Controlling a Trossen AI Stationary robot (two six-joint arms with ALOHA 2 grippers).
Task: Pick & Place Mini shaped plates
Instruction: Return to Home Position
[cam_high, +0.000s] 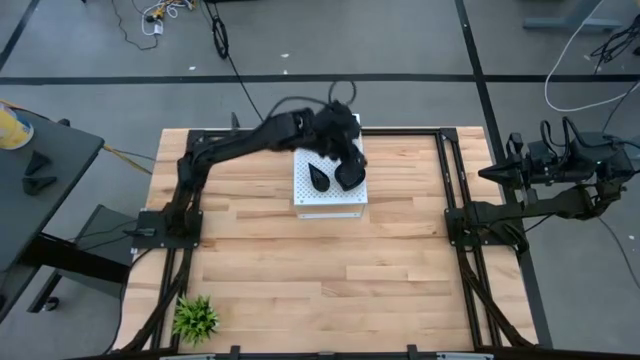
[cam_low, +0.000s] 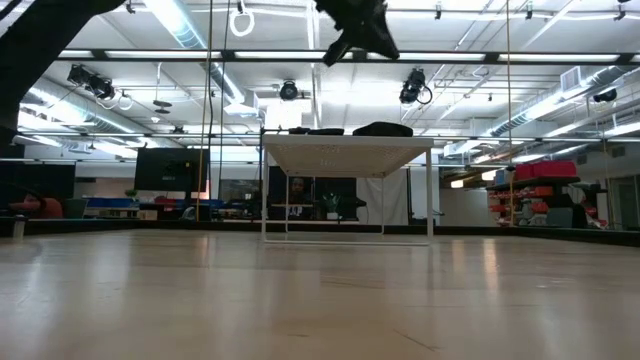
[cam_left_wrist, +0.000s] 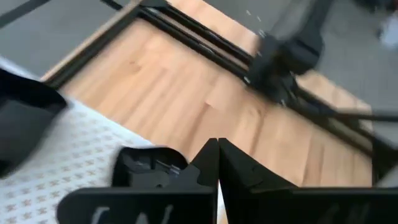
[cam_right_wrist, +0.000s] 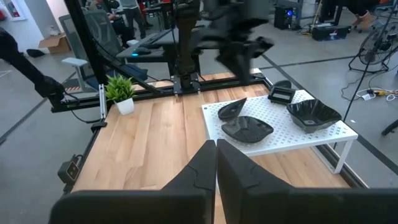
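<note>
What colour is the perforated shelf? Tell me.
The shelf is white with small holes; the right wrist view shows it best.

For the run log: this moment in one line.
left hand shut, above shelf | right hand shut, waiting at right | plates on shelf

The mini shaped plates (cam_high: 320, 178) sit on the raised shelf (cam_high: 330, 204) at the far centre of the worktop (cam_high: 300, 260); the plant (cam_high: 195, 318) stands at its near left corner.
</note>
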